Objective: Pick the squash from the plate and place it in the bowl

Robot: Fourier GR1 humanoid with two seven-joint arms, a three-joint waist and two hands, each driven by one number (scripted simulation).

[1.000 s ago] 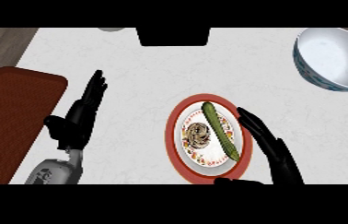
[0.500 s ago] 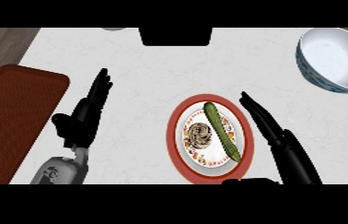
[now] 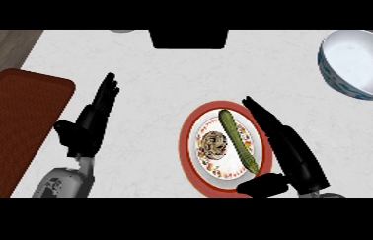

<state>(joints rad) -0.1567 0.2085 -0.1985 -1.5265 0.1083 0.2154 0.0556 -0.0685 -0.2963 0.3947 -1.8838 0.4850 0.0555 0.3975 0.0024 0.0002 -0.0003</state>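
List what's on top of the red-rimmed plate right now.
On the plate: a long green squash lying lengthwise and a round brown patterned patch in the centre. The right hand covers the plate's right rim, so anything there is hidden.

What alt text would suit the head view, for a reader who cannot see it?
The robot's open right hand lies along the right rim of a red-rimmed plate holding a long green squash. The bowl sits far right; the open left hand rests left.

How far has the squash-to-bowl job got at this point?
Nothing is done: the squash lies on the plate. In hand: the right hand, fingers straight, is beside it, not gripping. Left: grasp, lift, place in the bowl. The left hand rests open.
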